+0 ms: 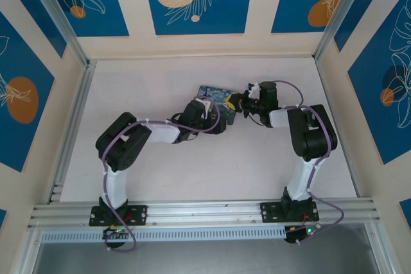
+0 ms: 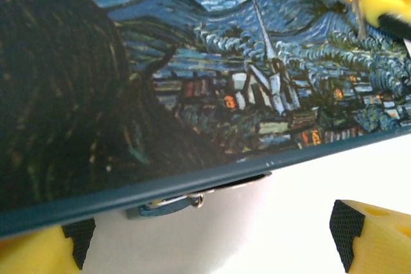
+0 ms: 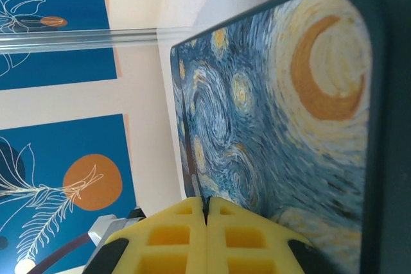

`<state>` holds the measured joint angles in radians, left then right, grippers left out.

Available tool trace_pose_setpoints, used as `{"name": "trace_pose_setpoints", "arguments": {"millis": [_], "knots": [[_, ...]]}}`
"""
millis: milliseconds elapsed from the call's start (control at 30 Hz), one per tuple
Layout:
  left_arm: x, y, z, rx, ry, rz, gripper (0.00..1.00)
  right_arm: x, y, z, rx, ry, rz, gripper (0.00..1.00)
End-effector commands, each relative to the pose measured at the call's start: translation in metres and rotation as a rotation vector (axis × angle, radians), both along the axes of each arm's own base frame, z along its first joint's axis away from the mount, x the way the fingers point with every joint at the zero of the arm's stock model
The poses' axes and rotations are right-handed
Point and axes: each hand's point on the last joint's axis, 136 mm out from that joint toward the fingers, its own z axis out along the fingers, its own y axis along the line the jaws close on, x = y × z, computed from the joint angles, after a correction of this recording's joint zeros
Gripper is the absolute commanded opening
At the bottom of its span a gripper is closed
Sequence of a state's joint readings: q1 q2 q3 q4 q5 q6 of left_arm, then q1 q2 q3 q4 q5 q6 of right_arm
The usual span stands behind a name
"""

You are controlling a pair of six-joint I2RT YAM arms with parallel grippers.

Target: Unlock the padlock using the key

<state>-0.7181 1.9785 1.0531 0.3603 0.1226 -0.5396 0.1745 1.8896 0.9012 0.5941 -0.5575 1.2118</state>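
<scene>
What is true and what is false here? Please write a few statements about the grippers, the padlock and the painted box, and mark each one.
1. The left gripper is open, with its fingers spread wide. True.
2. The right gripper holds its fingers wide apart. False: its fingers are pressed together.
3. The padlock sits at the edge of the painted box. True.
4. The painted box lies by the arm bases at the near edge of the table. False: it lies well out on the table, between the two grippers.
</scene>
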Motion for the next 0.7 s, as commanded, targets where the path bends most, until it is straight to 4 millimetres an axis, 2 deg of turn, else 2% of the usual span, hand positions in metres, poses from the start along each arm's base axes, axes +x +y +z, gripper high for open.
{"name": "trace_pose_setpoints", "arguments": {"millis": [0,133,433,567,667], "knots": [[0.006,-0.016,-0.002,-0.06,-0.002,-0.054,0.95,0.004,-0.003,-0.002,0.002,0.019,-0.001,0.0],[0.005,-0.026,0.006,-0.136,0.018,-0.092,0.94,0.003,-0.007,-0.005,-0.001,0.028,-0.009,0.0],[0.0,-0.042,0.041,-0.303,0.041,-0.145,0.92,0.003,-0.01,-0.01,-0.005,0.036,-0.019,0.0],[-0.001,-0.04,0.038,-0.308,0.051,-0.136,0.91,0.004,-0.01,-0.01,-0.004,0.038,-0.02,0.0],[0.002,-0.033,0.027,-0.269,0.055,-0.093,0.9,0.005,-0.01,-0.01,-0.004,0.036,-0.021,0.0]]}}
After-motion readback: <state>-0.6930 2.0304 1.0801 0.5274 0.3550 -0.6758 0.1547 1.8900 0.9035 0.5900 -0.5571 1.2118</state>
